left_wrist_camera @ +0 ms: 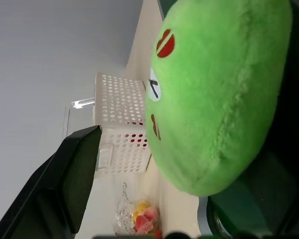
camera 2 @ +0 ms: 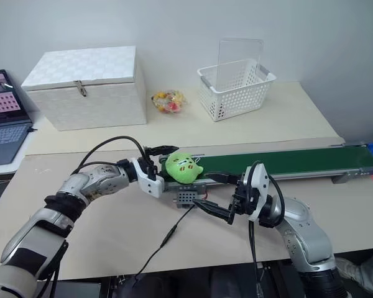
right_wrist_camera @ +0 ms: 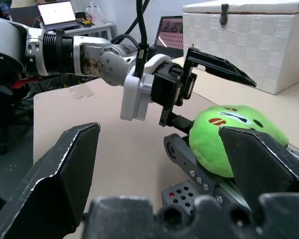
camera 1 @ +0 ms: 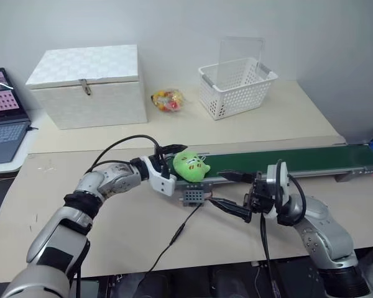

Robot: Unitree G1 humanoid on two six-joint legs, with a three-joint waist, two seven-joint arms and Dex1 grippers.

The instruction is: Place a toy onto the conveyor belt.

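Note:
The toy point(camera 1: 189, 166), a lime-green plush blob with dark face marks, rests on the left end of the conveyor belt point(camera 1: 286, 160), a long dark-green strip in a grey frame. My left gripper point(camera 1: 184, 162) stands open around the toy. One black finger point(right_wrist_camera: 219, 67) hovers above it with a gap, and the other sits low beside it. In the left wrist view the toy point(left_wrist_camera: 219, 94) is apart from the dark finger point(left_wrist_camera: 65, 184). My right gripper point(camera 1: 236, 194) is open and empty, pointing left just in front of the belt, right of the toy.
A grey motor box point(camera 1: 194, 196) with a black cable hangs under the belt's left end. At the back stand a white lidded box point(camera 1: 87, 84), a yellow-red crinkly bundle point(camera 1: 168, 100) and a white perforated basket point(camera 1: 236, 87). A laptop point(camera 1: 3, 118) sits far left.

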